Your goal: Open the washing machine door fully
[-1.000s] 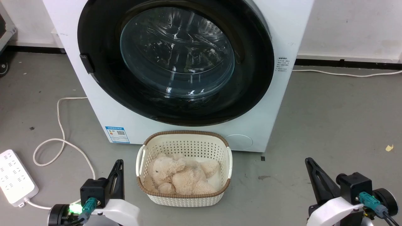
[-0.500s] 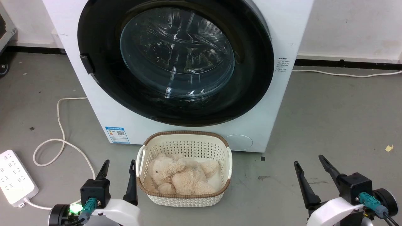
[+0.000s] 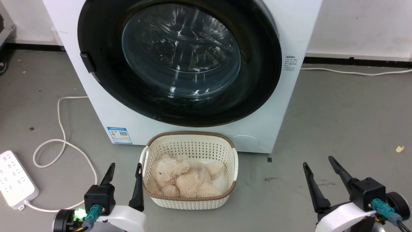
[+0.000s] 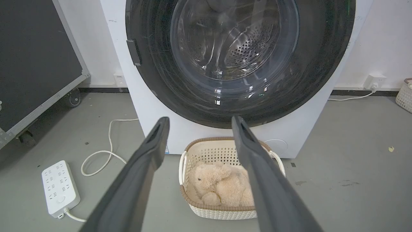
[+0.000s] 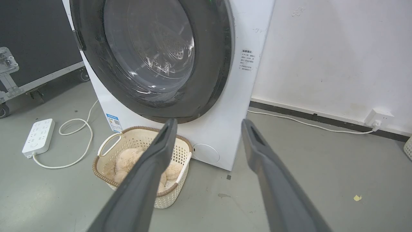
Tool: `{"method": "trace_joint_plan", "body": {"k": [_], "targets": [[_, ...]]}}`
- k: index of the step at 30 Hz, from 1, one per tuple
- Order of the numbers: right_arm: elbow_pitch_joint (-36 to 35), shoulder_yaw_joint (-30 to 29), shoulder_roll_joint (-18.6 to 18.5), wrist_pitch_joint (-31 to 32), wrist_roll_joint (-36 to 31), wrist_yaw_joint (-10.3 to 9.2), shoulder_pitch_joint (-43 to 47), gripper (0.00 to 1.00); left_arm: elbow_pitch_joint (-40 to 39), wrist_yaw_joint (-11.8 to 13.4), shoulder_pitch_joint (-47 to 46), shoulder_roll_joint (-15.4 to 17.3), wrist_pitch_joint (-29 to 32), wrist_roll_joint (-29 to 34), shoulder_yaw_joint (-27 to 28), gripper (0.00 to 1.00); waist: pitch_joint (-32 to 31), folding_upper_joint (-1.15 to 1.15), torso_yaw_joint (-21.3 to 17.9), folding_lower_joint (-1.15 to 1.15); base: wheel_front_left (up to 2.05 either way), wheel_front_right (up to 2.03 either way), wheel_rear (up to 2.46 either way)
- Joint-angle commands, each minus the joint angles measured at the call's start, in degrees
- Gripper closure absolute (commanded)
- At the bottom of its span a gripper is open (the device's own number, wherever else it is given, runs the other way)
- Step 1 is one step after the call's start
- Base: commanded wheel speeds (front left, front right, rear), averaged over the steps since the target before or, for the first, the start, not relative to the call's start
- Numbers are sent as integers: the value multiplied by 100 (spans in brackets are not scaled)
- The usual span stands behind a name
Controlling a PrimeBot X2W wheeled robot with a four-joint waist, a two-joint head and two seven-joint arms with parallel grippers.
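The washing machine door [image 3: 257,64] lies flat against the white machine front, its glossy black rim around a clear glass bowl [image 3: 180,48]. A small black handle tab [image 3: 87,62] sits on the rim's left side. The door also appears in the left wrist view [image 4: 154,74] and the right wrist view [image 5: 212,64]. My left gripper [image 3: 125,166] hovers low at the lower left, open and holding nothing. My right gripper [image 3: 317,161] is at the lower right, open as well. Both stand well short of the door, with their fingers [image 4: 151,151] [image 5: 260,151] spread apart.
A cream basket [image 3: 190,151] holding a beige plush toy [image 3: 183,178] sits on the floor right under the door. A white power strip [image 3: 14,178] and its looped cable [image 3: 61,129] lie at the left. A dark wheeled case [image 4: 35,58] stands further left.
Both grippers were shut a second ago and have opened. Since then the head camera has shifted slightly; the door has not moved.
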Motion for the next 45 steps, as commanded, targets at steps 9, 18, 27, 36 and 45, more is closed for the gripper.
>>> {"method": "trace_joint_plan", "body": {"k": [9, 18, 27, 36, 45], "targets": [[-94, -23, -174, -153, 140, -1, -267, 0, -55, 63, -115, 2, -157, -97, -92, 0, 237, 0, 44, 0, 0, 0, 0], [-190, -124, -335, -90, 423, -2, -708, 0, -101, 92, -255, 2, -265, -151, -156, 0, 518, 0, 87, 0, 0, 0, 0], [-163, -276, -396, 89, 864, -2, -1225, 100, -134, 119, -402, 2, -361, -204, -229, 0, 791, 0, 173, 0, 0, 0, 0], [209, -668, -281, 523, 1575, -2, -2163, 100, -156, 140, -543, 2, -468, -259, -304, 0, 1099, 0, 275, 0, 0, 0, 0], [887, -1070, -257, 1275, 2308, -3, -3287, 100, -191, 194, -688, 2, -600, -352, -419, 0, 1451, 0, 410, 0, 0, 0, 0]]}}
